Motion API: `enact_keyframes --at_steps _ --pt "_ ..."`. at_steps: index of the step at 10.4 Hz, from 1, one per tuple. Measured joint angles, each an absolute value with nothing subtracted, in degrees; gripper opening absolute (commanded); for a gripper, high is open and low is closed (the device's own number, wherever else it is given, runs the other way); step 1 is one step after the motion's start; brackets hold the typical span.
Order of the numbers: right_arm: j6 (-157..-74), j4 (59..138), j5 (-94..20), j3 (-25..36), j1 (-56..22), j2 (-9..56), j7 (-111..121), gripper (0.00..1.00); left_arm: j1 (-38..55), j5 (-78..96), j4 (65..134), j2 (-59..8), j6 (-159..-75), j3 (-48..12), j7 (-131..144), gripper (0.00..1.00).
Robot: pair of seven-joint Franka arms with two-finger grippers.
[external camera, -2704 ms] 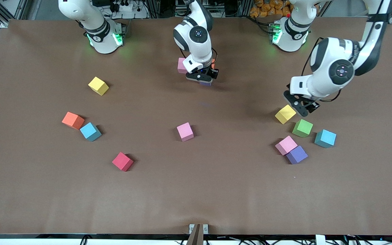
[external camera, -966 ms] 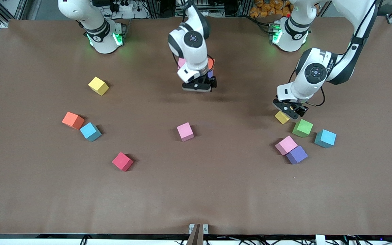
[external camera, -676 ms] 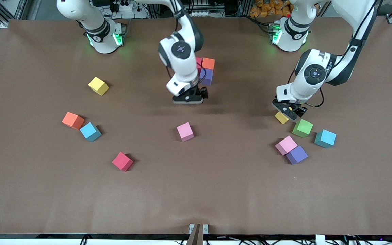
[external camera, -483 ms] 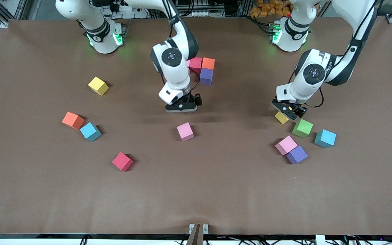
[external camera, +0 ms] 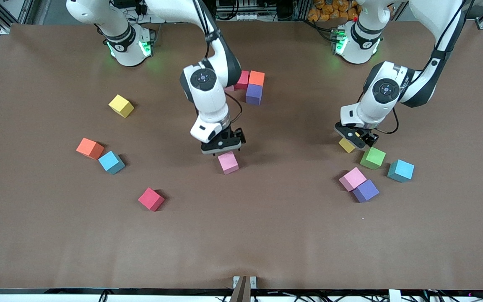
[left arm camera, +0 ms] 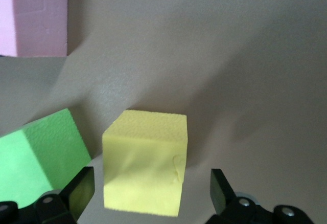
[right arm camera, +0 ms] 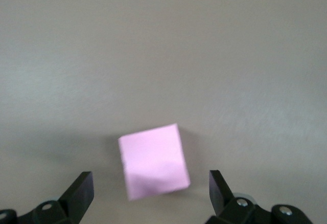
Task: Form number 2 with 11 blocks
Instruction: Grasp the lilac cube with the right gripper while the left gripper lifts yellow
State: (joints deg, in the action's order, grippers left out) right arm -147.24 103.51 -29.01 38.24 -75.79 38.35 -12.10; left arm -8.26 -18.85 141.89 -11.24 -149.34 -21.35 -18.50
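My right gripper (external camera: 221,147) hangs open just over a lone pink block (external camera: 228,162) at mid-table; the pink block (right arm camera: 153,160) lies between its fingers' line without touching them. My left gripper (external camera: 355,137) is just above a yellow block (external camera: 346,145), open. Both fingers (left arm camera: 82,191) stand clear of the yellow block (left arm camera: 144,165). A green block (left arm camera: 41,152) sits close beside it. Near the bases, red (external camera: 242,79), orange (external camera: 256,78) and purple (external camera: 254,94) blocks touch. No whole number 2 shows.
Toward the left arm's end lie green (external camera: 372,157), teal-blue (external camera: 401,170), pink (external camera: 352,178) and purple (external camera: 365,191) blocks. Toward the right arm's end lie yellow (external camera: 121,105), orange (external camera: 90,148), teal-blue (external camera: 111,162) and red (external camera: 151,199) blocks.
My right gripper left the group of blocks near the bases and travelled toward the front camera to hang over the lone pink block. My left gripper came down over the yellow block.
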Motion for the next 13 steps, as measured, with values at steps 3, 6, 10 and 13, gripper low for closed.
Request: enact_keyframes --at_steps 3,6,10,13 --pt "-151.2 102.1 -29.0 32.9 -71.1 41.7 -8.5 1.0 -8.3 -18.9 141.7 -12.8 -150.4 -21.2 -18.5 1.0" --pt "-151.4 99.9 -29.1 31.7 -70.4 43.0 -8.4 1.0 -8.3 -18.9 141.4 -13.9 -151.2 -20.9 -18.4 0.61" --pt "-154.2 99.6 -29.1 30.9 -70.3 45.1 -8.3 1.0 -8.4 -18.9 141.1 -15.2 -152.3 -20.1 -17.2 0.23" --pt "-155.4 99.5 -29.0 30.8 -70.3 46.8 -7.7 0.33 -7.0 -19.0 140.7 -15.3 -152.6 -20.3 -8.5 0.23"
